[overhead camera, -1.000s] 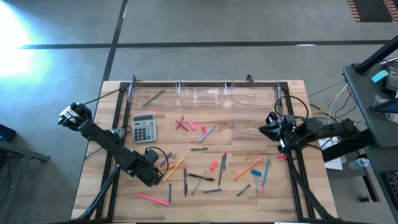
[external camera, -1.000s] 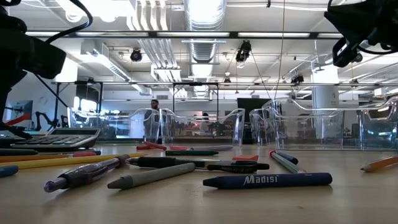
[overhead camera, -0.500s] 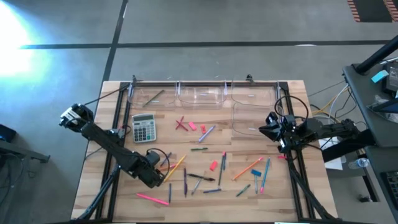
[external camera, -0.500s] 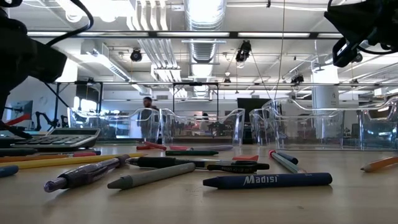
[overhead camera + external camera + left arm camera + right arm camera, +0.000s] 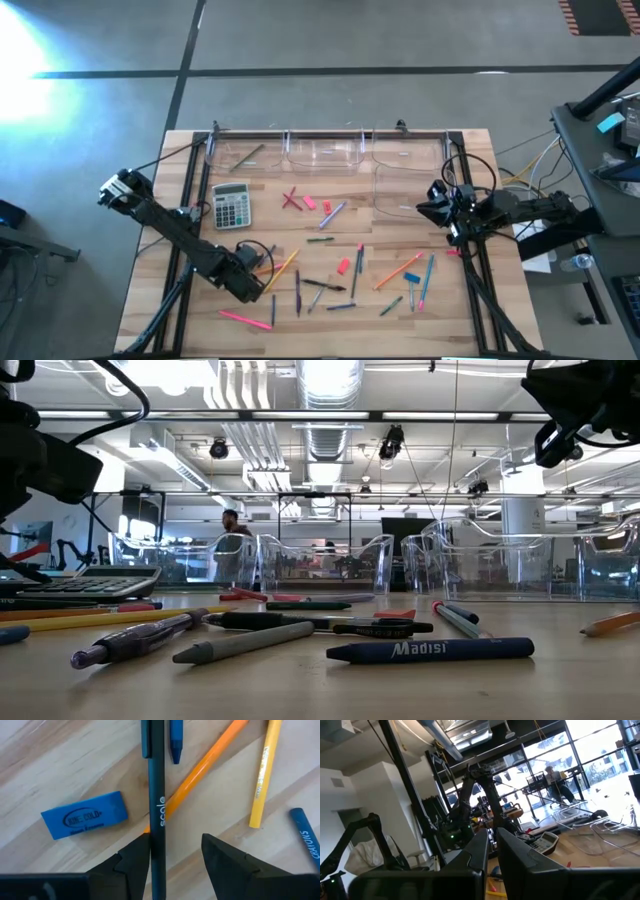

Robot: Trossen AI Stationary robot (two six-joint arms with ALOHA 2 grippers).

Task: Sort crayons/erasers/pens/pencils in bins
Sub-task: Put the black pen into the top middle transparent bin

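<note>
My left gripper [image 5: 252, 278] hangs near the table's front left, pointing down, open. In the left wrist view a dark teal pen [image 5: 156, 795] runs between its fingers [image 5: 134, 865], close along one of them. The pen lies across an orange pencil [image 5: 210, 760]. Beside it lie a blue eraser [image 5: 84, 815], a yellow pencil [image 5: 262, 775] and a blue crayon [image 5: 305, 840]. More pens, pencils, crayons and erasers are scattered over the table's middle [image 5: 345, 265]. Clear bins [image 5: 322, 150] line the far edge. My right gripper [image 5: 432, 205] waits raised at the right side, shut.
A grey calculator [image 5: 231, 203] lies left of centre, beyond my left gripper. One more clear bin [image 5: 405, 190] stands in front of the far right one, beside my right gripper. A pink pencil [image 5: 245, 318] lies by the near edge. A person walks in the room behind.
</note>
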